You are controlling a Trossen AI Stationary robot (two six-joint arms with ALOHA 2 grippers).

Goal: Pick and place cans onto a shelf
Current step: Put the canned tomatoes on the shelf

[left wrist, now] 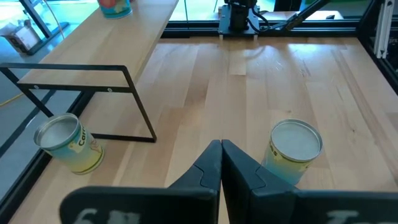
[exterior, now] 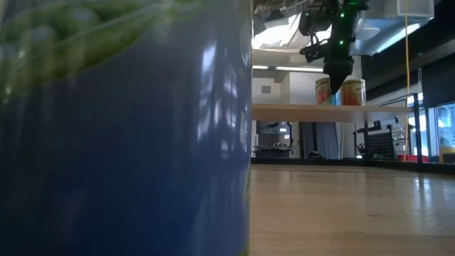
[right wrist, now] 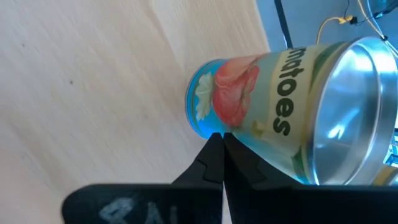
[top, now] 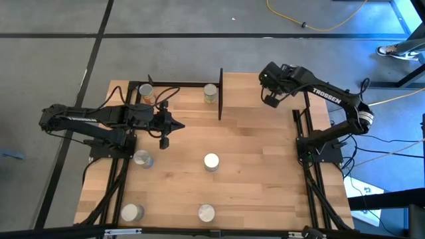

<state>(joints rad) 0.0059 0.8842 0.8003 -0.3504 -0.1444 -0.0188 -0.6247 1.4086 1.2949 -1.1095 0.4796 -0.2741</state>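
Left pincer point(top: 165, 139): mine, pressed together, empty, over the open table, left of the shelf.
Right pincer point(top: 270, 101): pressed together, empty, near the table's point(top: 265, 172) far right corner.
Cans: two on the shelf point(top: 147, 91), six awaiting pickup point(top: 211, 161).

The shelf point(top: 179, 84), a light-wood board on thin black posts, stood at the far edge of the surface. Two cans stood upright on it: a tomato can point(top: 146, 91) and another can point(top: 210, 92) close beside it. Six more cans point(top: 211, 161) stood upright on the surface, well apart.
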